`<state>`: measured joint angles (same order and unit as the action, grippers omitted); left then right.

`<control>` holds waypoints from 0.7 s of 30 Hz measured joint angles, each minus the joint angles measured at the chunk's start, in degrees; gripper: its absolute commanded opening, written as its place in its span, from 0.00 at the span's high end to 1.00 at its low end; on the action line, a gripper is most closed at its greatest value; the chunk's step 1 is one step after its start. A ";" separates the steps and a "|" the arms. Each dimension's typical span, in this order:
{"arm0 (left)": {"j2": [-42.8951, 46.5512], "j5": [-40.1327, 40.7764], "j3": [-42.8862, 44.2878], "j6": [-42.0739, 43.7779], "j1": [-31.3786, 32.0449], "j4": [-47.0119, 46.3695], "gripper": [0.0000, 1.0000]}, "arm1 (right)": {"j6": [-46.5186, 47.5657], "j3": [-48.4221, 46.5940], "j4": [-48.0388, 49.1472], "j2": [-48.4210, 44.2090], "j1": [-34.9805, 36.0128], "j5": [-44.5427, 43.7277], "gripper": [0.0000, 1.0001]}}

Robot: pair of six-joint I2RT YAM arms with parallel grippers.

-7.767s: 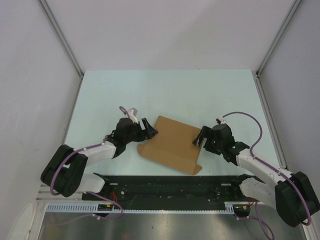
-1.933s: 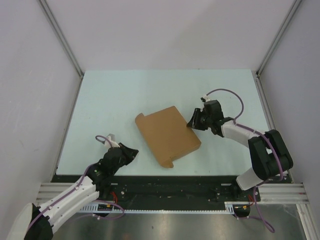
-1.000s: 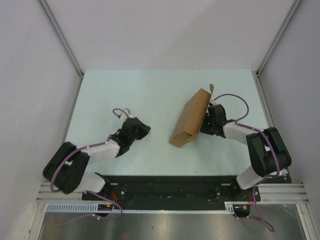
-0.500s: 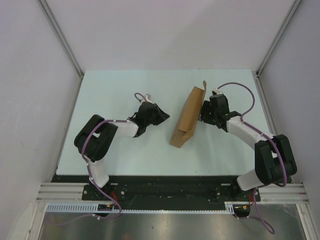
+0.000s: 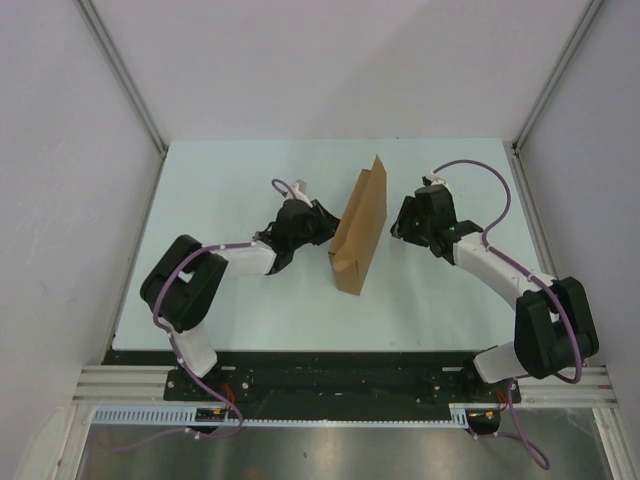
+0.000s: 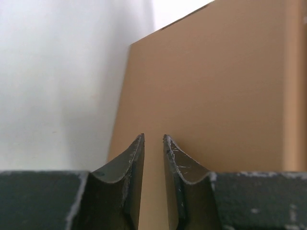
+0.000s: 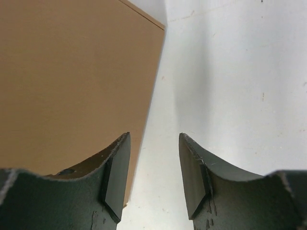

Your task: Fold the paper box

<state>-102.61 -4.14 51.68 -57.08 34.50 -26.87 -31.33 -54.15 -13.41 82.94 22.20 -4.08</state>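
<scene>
The left wrist view shows only part of the paper box: a plain brown face cut off at the right and bottom edges, with no flaps or slits to be seen. From overhead, the left gripper's fingertips end right at the box's left face. They may be pressing on it, but neither view shows contact clearly.

In its own wrist view the left gripper has its jaws only a narrow slit apart. Nothing is between them, and cardboard shows through the gap.

The paper box stands on edge near the middle of the table, running from a far corner towards a folded near end. It is between the two arms.

The right gripper sits just beside the box's right face. Its jaws are clearly apart and hold nothing. In the right wrist view bare table shows between its fingers, and the box fills the left side, overlapped by the other finger.

A purple cable loops over the right arm. Pale walls close in the table on three sides.
</scene>
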 measured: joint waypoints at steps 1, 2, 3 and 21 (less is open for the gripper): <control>0.87 0.07 0.09 -0.02 0.00 0.00 0.73 | -0.17 0.00 -0.04 -0.74 0.15 -0.22 0.50; 1.68 0.20 0.09 -0.02 0.00 0.00 0.73 | -0.24 0.00 -0.07 -1.40 0.31 -0.33 0.50; 2.64 0.50 0.09 -0.07 0.02 0.00 0.73 | -0.33 -0.07 -0.07 -1.92 0.59 -0.42 0.50; 7.87 1.88 -1.01 -1.49 3.08 -1.11 0.74 | -1.44 -1.99 -0.07 -1.44 4.61 -1.73 0.50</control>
<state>-94.74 -2.26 50.68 -58.57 37.58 -27.99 -32.77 -56.14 -13.47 81.49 26.81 -5.80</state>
